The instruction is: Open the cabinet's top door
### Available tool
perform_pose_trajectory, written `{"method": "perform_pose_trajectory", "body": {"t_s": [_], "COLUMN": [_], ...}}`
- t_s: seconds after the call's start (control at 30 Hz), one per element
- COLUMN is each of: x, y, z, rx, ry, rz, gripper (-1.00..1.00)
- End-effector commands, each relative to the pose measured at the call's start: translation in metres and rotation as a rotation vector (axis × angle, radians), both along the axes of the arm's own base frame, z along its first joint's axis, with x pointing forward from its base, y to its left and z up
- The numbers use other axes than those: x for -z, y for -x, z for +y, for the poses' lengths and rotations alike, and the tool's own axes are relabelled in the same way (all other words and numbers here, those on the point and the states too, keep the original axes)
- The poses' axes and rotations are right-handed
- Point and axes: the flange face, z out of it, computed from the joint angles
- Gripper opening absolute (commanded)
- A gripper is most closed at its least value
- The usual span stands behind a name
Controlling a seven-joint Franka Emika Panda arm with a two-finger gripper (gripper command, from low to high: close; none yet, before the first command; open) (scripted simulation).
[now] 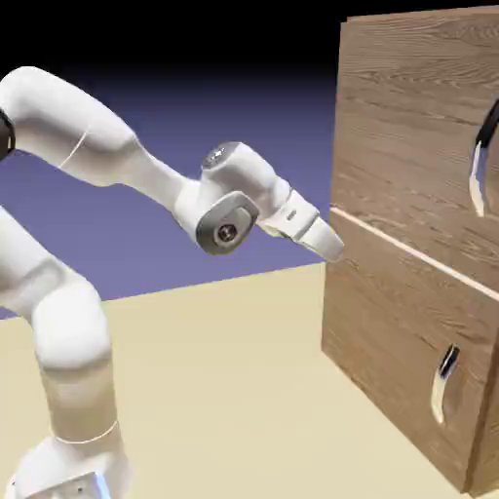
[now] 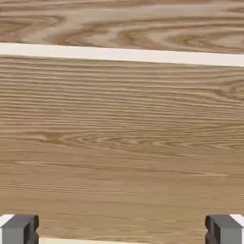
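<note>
At the exterior view's left, the white arm [image 1: 68, 322] rose from the pale table [image 1: 224, 390] and reached rightward. Its gripper [image 1: 329, 244] pointed at the cabinet [image 1: 409, 253], close to the left front edge, about level with the pale seam [image 1: 419, 255] between the two doors; contact could not be judged. Right of it stood the top door [image 1: 409, 117], shut, with its curved black-and-white handle [image 1: 479, 161] at the far right, well apart from the gripper. Below lay the lower door [image 1: 400, 341] and its smaller handle [image 1: 443, 382]. Hand view: wood grain filled the frame, the seam [image 2: 122, 54] crossing near the top; the fingertips [image 2: 19, 228] sat far apart at the bottom corners, jaws wide, nothing between them.
</note>
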Motion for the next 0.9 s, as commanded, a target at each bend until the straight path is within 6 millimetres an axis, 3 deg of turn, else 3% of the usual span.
{"method": "perform_pose_trajectory", "body": {"t_s": [0.0, 0.23, 0.47, 0.67, 0.87], "x": [-0.014, -0.105, -0.177, -0.217, -0.231], "y": [0.001, 0.021, 0.051, 0.07, 0.075], "z": [0.003, 0.008, -0.015, -0.056, -0.112], "rx": [-0.019, -0.124, -0.176, -0.179, -0.15], "ry": [0.009, 0.058, 0.082, 0.077, 0.05], "rz": [-0.029, -0.228, -0.416, -0.556, -0.665], "gripper": [0.0, 0.0, 0.0, 0.0, 0.0]}}
